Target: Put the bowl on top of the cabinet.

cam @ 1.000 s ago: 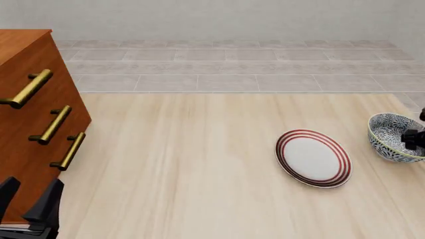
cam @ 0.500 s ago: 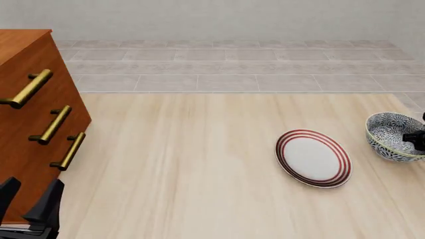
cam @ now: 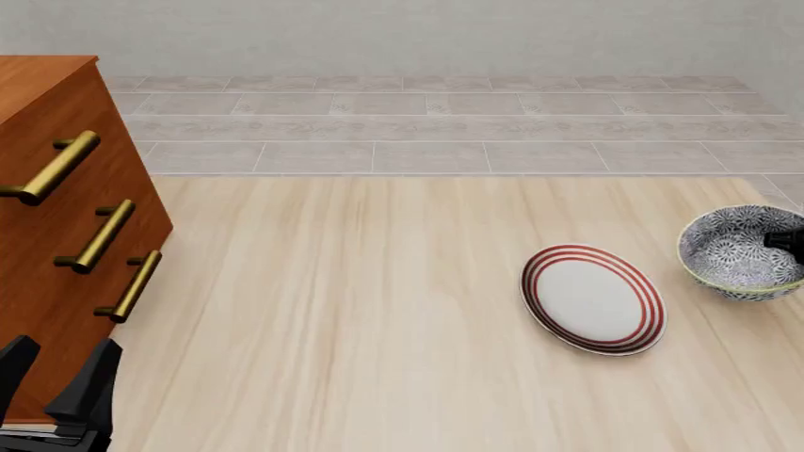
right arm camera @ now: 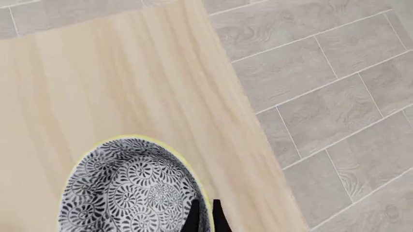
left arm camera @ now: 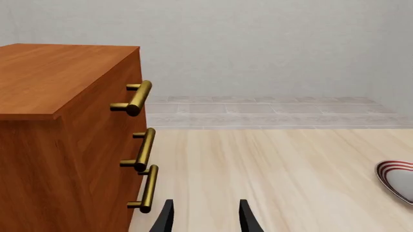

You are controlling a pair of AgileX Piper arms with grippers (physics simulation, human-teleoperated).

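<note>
Now bowl (cam: pixel 741 252) rim between right jaws, beside plate (cam: pixel 592 298).

Left gripper (left arm camera: pixel 205 218) has its two dark fingers spread apart over the light wood table (left arm camera: pixel 271 169), right beside the reddish cabinet (left arm camera: pixel 65 135) with three brass handles (left arm camera: pixel 143 148), plus a red-ringed plate (left arm camera: pixel 399 178) peeking in at the edge.

In the front view the cabinet (cam: pixel 70 235) runs off the left edge, so part of its top and its left side go unseen, and the left gripper (cam: pixel 56 386) is cut by the lower left corner. At the right edge only a dark sliver of the right gripper (cam: pixel 789 240) shows by the bowl (cam: pixel 739 252). The left wrist view clips the plate (left arm camera: pixel 399 178) at its right edge.
</note>
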